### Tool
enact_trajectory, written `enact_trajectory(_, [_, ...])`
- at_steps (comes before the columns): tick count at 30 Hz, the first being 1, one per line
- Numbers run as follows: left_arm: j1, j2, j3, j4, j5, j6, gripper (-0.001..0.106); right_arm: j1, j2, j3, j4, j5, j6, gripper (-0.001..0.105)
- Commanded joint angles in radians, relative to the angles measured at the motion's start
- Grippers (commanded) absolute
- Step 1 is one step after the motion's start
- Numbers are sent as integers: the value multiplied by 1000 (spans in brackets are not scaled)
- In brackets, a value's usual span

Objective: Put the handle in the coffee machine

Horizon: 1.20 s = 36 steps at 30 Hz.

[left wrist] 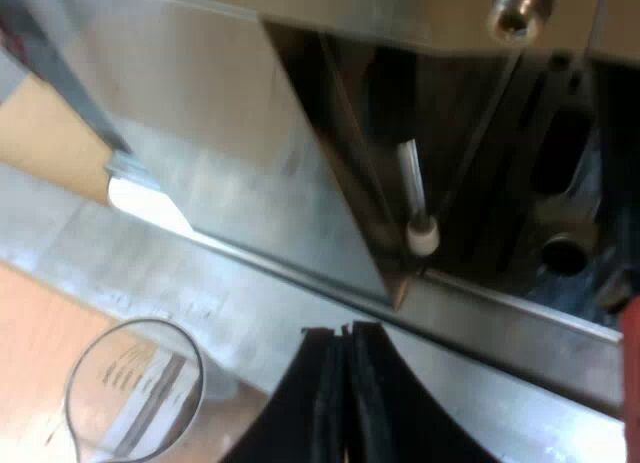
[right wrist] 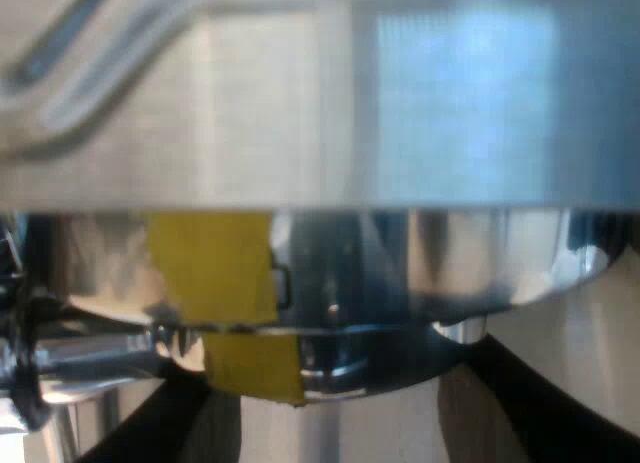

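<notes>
Left fingers (left wrist: 310, 403): pressed together, nothing between them; my left gripper (left wrist: 347, 331) hangs beside the espresso machine (left wrist: 220, 133), its tips near the steel ledge at the foot of the machine's side panel. The steam wand (left wrist: 415, 198) hangs down just past that panel's edge and ends in a white tip. A red end (left wrist: 630, 328) of the handle shows low at the machine's front, beyond the wand. The measuring glass (left wrist: 200, 378) stands on the table (left wrist: 40, 323), near my left fingers and apart from the machine. Right fingers (right wrist: 150, 423): spread wide, one at each side of the metal holder (right wrist: 380, 358); my right gripper (right wrist: 335, 368) faces the machine's front at close range. The holder's round chrome head sits directly under the machine's steel front panel (right wrist: 320, 103). I cannot tell whether it is locked. A strip of yellow tape (right wrist: 250, 368) lies on the holder's head, in line with a second yellow strip (right wrist: 210, 268) just above it.
</notes>
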Motion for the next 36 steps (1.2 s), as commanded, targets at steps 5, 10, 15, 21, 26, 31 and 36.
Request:
enact_trajectory(5, [-47, -1, -3, -7, -155, -6, 1, -4, -21, -23, -71, -17, -5, 47])
enact_trajectory(10, [-51, -1, -3, 21, -200, 6, 1, -4, -21, -23, -71, -17, -5, 47])
enact_trajectory(15, [-65, -1, -3, 94, -202, 56, 1, -4, -21, -23, -71, -17, -5, 47])
enact_trajectory(21, [-68, -1, -3, 167, -158, 66, 1, -4, -21, -23, -71, -17, -5, 47])
enact_trajectory(26, [-68, -1, -3, 270, -136, 74, 1, -4, -21, -23, -71, -17, -5, 47])
enact_trajectory(31, [-68, -6, -3, 338, -65, 74, 1, -4, -21, -23, -71, -17, -5, 47])
enact_trajectory(36, [-89, -11, -3, 429, -33, 74, 1, -4, -21, -23, -71, -17, -5, 47])
